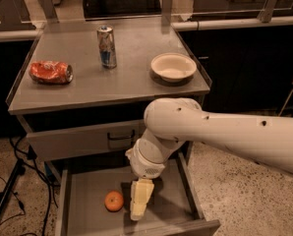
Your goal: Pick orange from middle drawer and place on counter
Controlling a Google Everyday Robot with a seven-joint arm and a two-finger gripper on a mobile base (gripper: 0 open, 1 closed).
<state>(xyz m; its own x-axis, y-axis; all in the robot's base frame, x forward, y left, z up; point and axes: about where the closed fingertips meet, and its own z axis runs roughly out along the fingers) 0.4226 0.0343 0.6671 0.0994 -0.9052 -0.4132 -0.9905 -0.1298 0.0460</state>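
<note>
No legible text on can (106, 46) or packet (51, 72), claw (139, 209) in middle drawer (85, 200)

Orange (114, 201): small, round, smooth-skinned; seen resting on floor of middle drawer (87, 193), approx. mid-width, nearer drawer front. Drawer: shallow grey metal, low walls, pulled open. Desk (129, 85): flat grey metal top w/ low rim, located above & behind drawer. Pincer (138, 211) is held pointing down inside drawer, just beside orange.

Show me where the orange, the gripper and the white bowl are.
orange (114, 201): camera view, middle of its skin.
gripper (137, 213): camera view, its lower tip, down in the middle drawer (85, 200) beside the orange.
white bowl (173, 66): camera view, its bare inside.
</note>
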